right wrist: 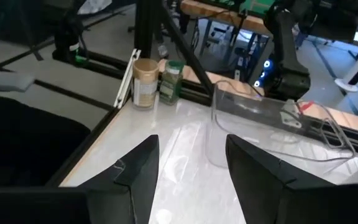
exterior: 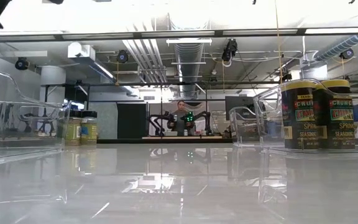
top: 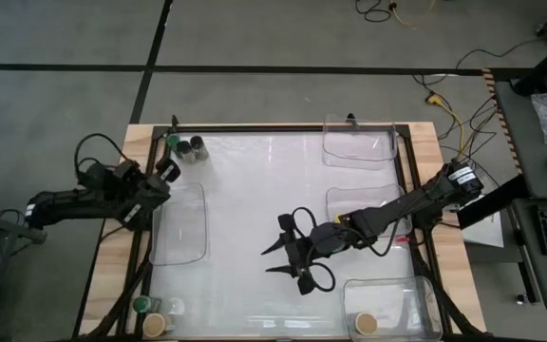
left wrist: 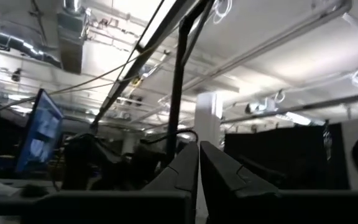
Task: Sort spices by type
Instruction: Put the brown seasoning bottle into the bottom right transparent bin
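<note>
Small spice jars stand in groups. A green-lidded jar and two dark-lidded ones are at the far left corner. A green-lidded jar and a tan-lidded one are at the near left corner, also seen in the right wrist view as the tan jar and the green jar. Another tan-lidded jar stands in the near right bin. My right gripper hovers open over the table's middle, nothing between its fingers. My left gripper is shut at the left edge, tipped upward.
Clear bins sit on the white table: one at the left, one at the far right, one at mid right. The low view shows two dark-labelled jars close at the right and two small jars at the left. A black frame rims the table.
</note>
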Tool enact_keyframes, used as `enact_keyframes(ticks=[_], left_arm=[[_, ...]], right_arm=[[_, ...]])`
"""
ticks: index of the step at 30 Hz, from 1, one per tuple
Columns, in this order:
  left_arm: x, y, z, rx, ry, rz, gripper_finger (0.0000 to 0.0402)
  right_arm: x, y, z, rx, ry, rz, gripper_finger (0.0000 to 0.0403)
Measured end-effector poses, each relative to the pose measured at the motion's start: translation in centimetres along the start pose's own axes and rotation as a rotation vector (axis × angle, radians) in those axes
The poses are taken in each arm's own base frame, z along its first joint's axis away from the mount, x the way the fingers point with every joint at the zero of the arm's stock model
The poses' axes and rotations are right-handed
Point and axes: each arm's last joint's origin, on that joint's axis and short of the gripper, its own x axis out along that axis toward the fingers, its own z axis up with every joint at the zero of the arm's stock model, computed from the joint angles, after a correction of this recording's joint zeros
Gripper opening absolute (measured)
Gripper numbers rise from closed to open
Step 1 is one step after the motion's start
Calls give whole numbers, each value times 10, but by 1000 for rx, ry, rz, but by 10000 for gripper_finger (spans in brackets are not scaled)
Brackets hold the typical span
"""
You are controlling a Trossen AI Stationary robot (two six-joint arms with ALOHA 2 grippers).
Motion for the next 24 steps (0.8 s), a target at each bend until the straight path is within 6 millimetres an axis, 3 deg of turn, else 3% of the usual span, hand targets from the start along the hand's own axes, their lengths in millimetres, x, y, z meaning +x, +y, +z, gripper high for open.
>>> enact_keyframes(ticks=[6, 15, 19, 24], left_arm=[[23, 2, 21, 16, 85, 31, 1], [52, -2, 52, 2, 261, -82, 1], [54, -1, 52, -60, 446, -4, 12], [59, -4, 43, -199, 525, -24, 55]], right_arm=[[0, -1, 1, -5, -8, -13, 164], [0, -4, 1, 3, -2, -101, 144], [2, 0, -1, 63, 4, -92, 136], [7, 11, -8, 61, 29, -64, 131]])
